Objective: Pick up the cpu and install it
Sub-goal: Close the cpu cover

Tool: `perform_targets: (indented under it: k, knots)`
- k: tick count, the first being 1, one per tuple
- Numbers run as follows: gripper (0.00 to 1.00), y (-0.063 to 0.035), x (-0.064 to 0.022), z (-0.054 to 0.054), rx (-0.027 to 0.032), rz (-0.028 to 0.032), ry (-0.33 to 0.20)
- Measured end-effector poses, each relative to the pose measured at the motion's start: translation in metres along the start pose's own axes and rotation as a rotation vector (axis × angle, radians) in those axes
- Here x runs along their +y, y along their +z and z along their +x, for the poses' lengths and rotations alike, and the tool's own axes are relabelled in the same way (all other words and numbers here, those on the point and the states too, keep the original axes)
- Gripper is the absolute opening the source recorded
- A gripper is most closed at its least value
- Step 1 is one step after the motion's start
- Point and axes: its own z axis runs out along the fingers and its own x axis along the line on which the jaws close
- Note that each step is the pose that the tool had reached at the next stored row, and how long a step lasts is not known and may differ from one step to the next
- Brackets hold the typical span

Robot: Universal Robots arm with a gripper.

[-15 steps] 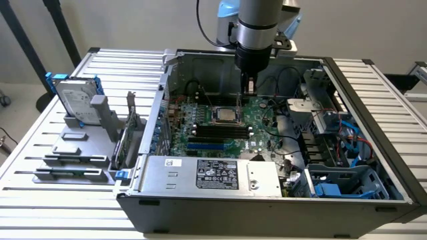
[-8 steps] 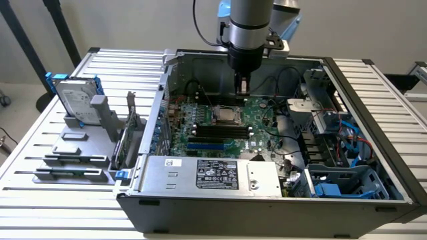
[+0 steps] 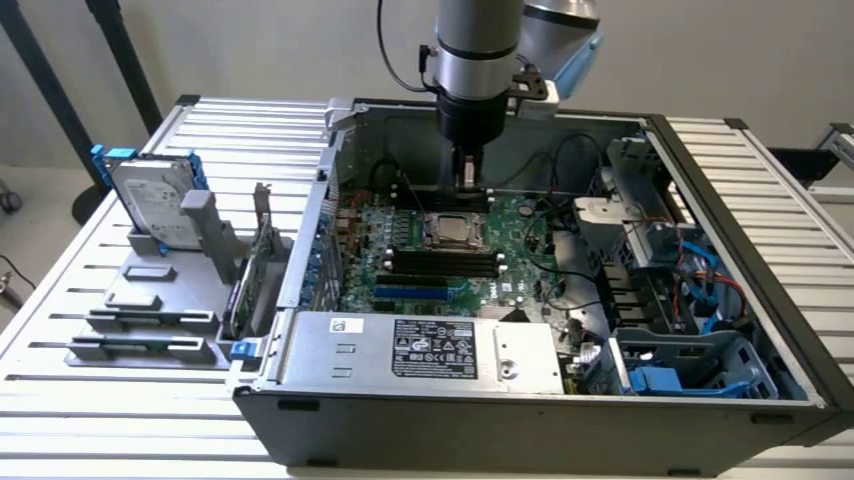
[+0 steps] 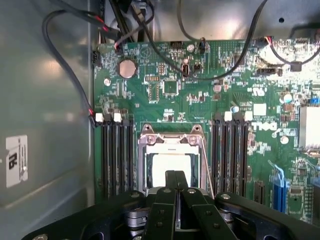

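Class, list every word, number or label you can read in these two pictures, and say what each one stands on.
No text reads for certain.
On the power supply, the black label: white print too small to read.
Beside it, a small white sticker: too small.
On the case wall, a white sticker: dark characters, blurred.
On the motherboard, white printing: blurred.

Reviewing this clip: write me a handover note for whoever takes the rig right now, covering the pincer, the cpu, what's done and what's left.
The pincer is shut with nothing seen in it, hanging inside the open computer case just above the motherboard.
The cpu lies flat in the socket, between the memory slots.
Done: pick-up and placement, by the look of it.
Left: seating is unconfirmed, and whether the pincer touches the cpu cannot be told.
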Motion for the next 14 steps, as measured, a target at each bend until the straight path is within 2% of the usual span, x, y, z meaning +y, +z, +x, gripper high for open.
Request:
perform_targets:
  k: [2,3,5,6,7,10,12,14]
  knots:
    - [0.11,0.0002,-0.0047,0.000,0.0007,0.0016,0.000]
    - [0.11,0.0003,-0.0068,0.000,0.0013,0.0058,0.000]
    - [0.11,0.0003,-0.0111,0.000,0.0016,0.0176,0.001]
    - [0.11,0.0001,-0.0132,-0.001,0.0016,0.0263,0.002]
    - [0.11,0.0001,-0.0150,-0.001,0.0016,0.0376,0.003]
    - [0.11,-0.0002,-0.0199,-0.001,0.0008,0.0793,0.006]
    - [0.11,-0.0004,-0.0233,-0.001,0.0000,0.1025,0.008]
    - [0.11,-0.0005,-0.0264,-0.001,-0.0005,0.1223,0.010]
